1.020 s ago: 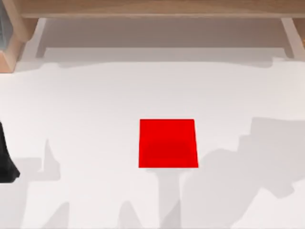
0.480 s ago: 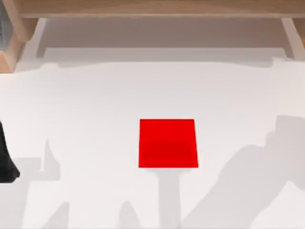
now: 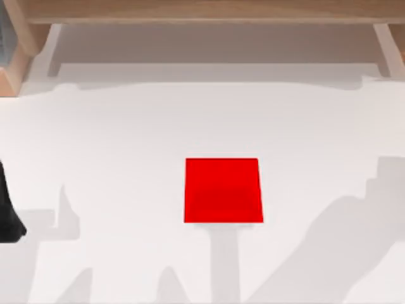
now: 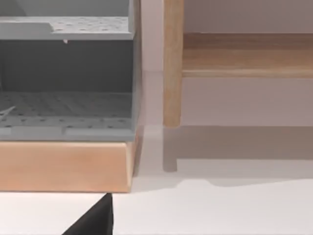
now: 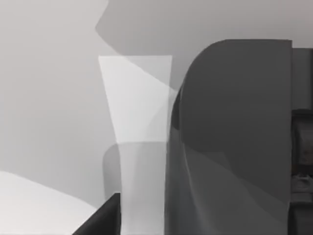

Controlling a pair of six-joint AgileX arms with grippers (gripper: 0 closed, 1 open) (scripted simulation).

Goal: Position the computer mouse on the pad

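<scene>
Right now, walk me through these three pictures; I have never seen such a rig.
This is a simulated pair of AgileX robot arms at a white table. The top view looks down from above: a flat red pad lies near the middle, bare, and the left arm sits parked at the table's left edge. The left wrist view comes from a camera on that arm and looks toward a grey rack on a wooden base. The right wrist view comes from the other arm's camera; close before it is what is probably the computer mouse, a dark grey rounded body. Whether it is gripped, I cannot tell.
</scene>
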